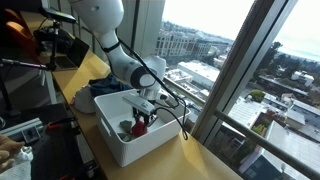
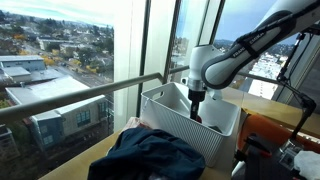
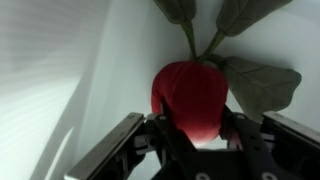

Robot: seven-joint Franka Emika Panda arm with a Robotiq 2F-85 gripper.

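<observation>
In the wrist view a red toy radish (image 3: 190, 92) with grey-green leaves (image 3: 255, 82) lies on the white floor of a bin. My gripper (image 3: 194, 128) has a black finger on each side of it, closing on the red body. In both exterior views the arm reaches down into the white plastic bin (image 1: 128, 152) (image 2: 186, 136). The gripper (image 1: 140, 116) (image 2: 196, 110) is low inside it, and a bit of the red radish (image 1: 138, 126) shows at its tips.
The bin stands on a wooden counter (image 1: 216, 162) beside tall windows with a metal rail (image 2: 90, 92). A dark blue cloth (image 2: 155, 155) lies heaped just in front of the bin. Cables and other gear (image 1: 45, 45) crowd the far end of the counter.
</observation>
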